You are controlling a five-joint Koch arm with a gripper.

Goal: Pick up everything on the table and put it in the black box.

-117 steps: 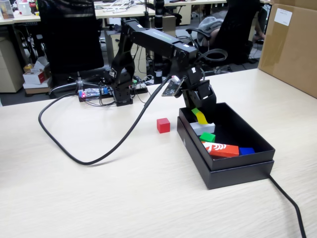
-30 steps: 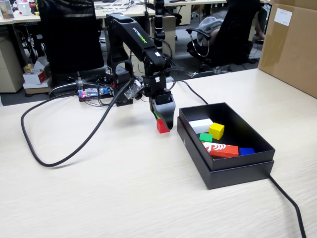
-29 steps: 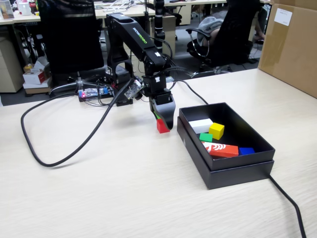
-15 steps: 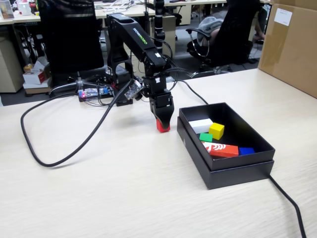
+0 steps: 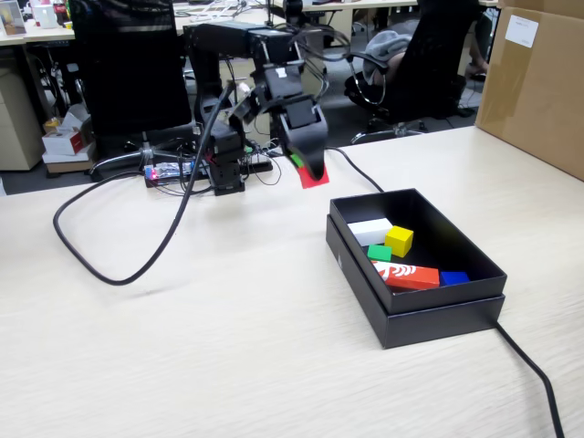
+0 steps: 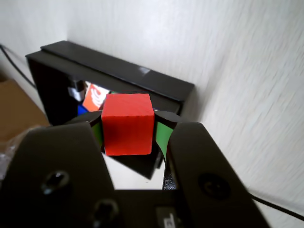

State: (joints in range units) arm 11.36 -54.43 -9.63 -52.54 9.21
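Observation:
My gripper (image 5: 313, 171) is shut on the red cube (image 5: 317, 177) and holds it above the table (image 5: 228, 347), just left of the black box's far corner. In the wrist view the red cube (image 6: 128, 124) sits between the green-padded jaws of the gripper (image 6: 129, 129). The black box (image 5: 474, 265) stands at the right of the fixed view and shows ahead in the wrist view (image 6: 118, 71). The yellow cube (image 5: 399, 241) and the green cube (image 5: 380, 253) lie inside it.
The box also holds a white block (image 5: 369, 230), an orange-red block with a white mark (image 5: 408, 275) and a small blue block (image 5: 453, 277). A brown carton (image 5: 538, 82) stands at the far right. A black cable (image 5: 137, 246) loops over the table's left side; another (image 5: 529, 374) runs from the box's front.

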